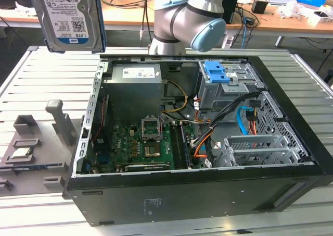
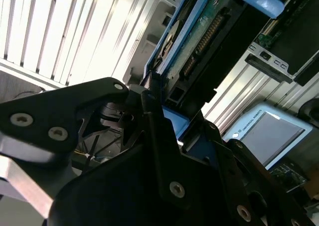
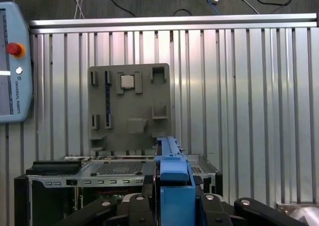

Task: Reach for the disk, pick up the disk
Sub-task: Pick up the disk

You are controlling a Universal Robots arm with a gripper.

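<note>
Ribbed silvery aluminium desk (image 1: 47,79) of long parallel slats, with wood-topped desks (image 1: 130,14) behind, strewn with cables. At the centre, open black computer case (image 1: 208,194), boxy sheet metal lying on its side. Inside the case: green motherboard (image 1: 140,142), plain grey power-supply box (image 1: 138,85), perforated steel drive cage (image 1: 229,95) topped by a small blue plastic latch (image 1: 216,72), and looping orange and blue cables. Above the case's far corner, toward the exterior view's left, raised well clear of the desk: the disk (image 1: 67,17), flat, rectangular, silver-grey metal, white-and-blue label, bright blue plastic side rails. Beside the case on that same side, matte grey moulded tray (image 1: 31,137) with rectangular pockets, a small square shiny chip (image 1: 21,152) in one. Behind the case, smooth grey arm (image 1: 187,12) with pale blue joint caps. In both wrist views, angular black pincer (image 3: 172,206) (image 2: 159,111) gripping the disk (image 3: 172,176) (image 2: 199,31) edge-on, jaws closed on it from both sides.
</note>
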